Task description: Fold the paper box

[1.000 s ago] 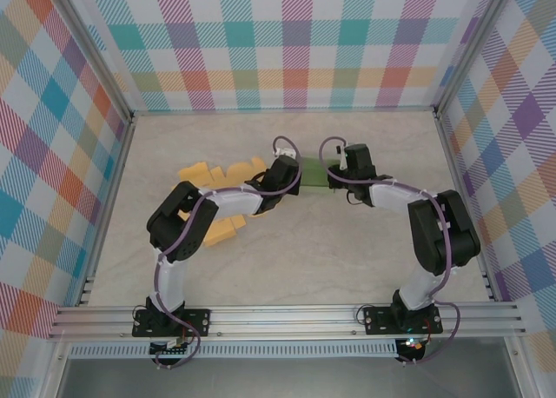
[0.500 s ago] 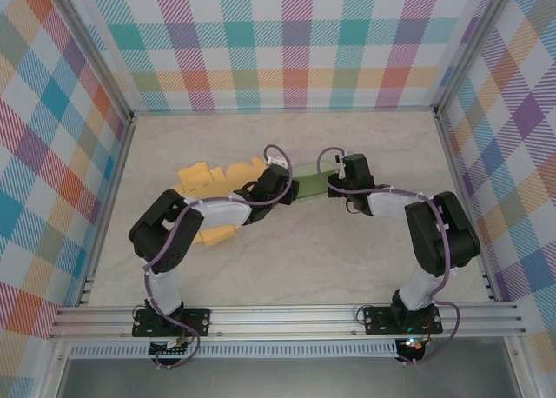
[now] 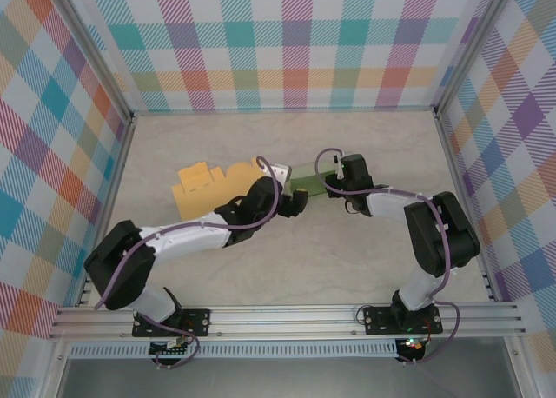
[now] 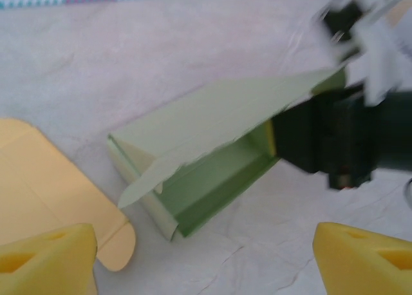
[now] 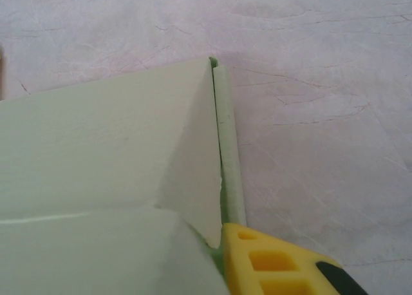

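With jaws now spread, the left gripper (image 4: 203, 248) has released the green paper box (image 4: 212, 118), lying lid-open on the surface (image 3: 347, 259) beside the yellow blank (image 3: 204, 182), so folding remains unfinished; whether the right gripper (image 3: 330, 182) clamps its end cannot be told.

- Robot test cell of a lab bench kind; everything in the overhead view except the green paper box and the yellow blank is rig or backdrop.
- Wall panels (image 3: 295, 42): flat sheets printed in multicolour plaid, closing off the top, left and right of the frame.
- Aluminium posts (image 3: 97, 63) run along the panel joints towards the upper left and upper right corners.
- Slotted aluminium rail (image 3: 287, 315) spans the bottom of the frame. The left arm base (image 3: 165, 321) and right arm base (image 3: 404, 318) are bolted to it on black plates.
- Tabletop (image 3: 365, 259): pale marble-pattern sheet, centre of frame, boxed in by the panels.
- Purple cables (image 3: 200, 228) run exposed along both arms.
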